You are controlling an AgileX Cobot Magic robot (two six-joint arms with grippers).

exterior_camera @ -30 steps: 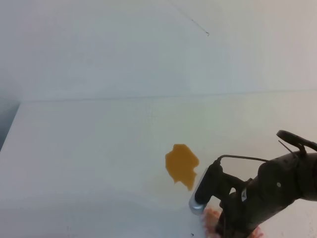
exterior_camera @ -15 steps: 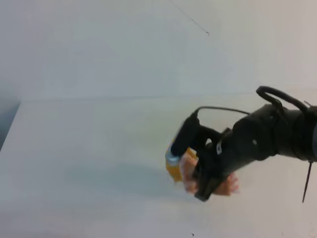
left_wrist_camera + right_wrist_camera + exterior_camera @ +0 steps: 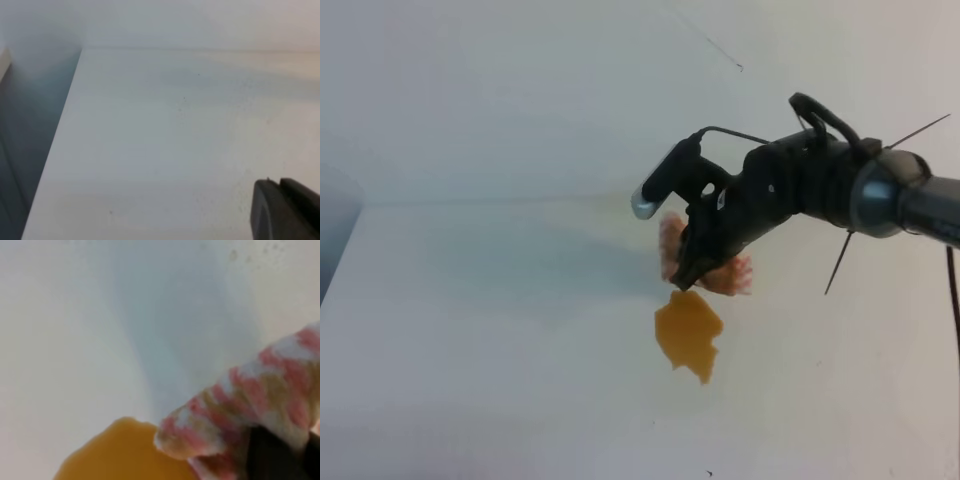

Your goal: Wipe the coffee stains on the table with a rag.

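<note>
Rag carried in, wipe not yet begun.
My right gripper has its jaws pinching the rag, just beyond the coffee stain on the desk; I judge it needs lowering onto the stain, then dragging across.

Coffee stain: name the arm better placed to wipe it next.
Right. The right gripper is shut on the rag just beyond the coffee stain; the left gripper sees only bare table.
</note>
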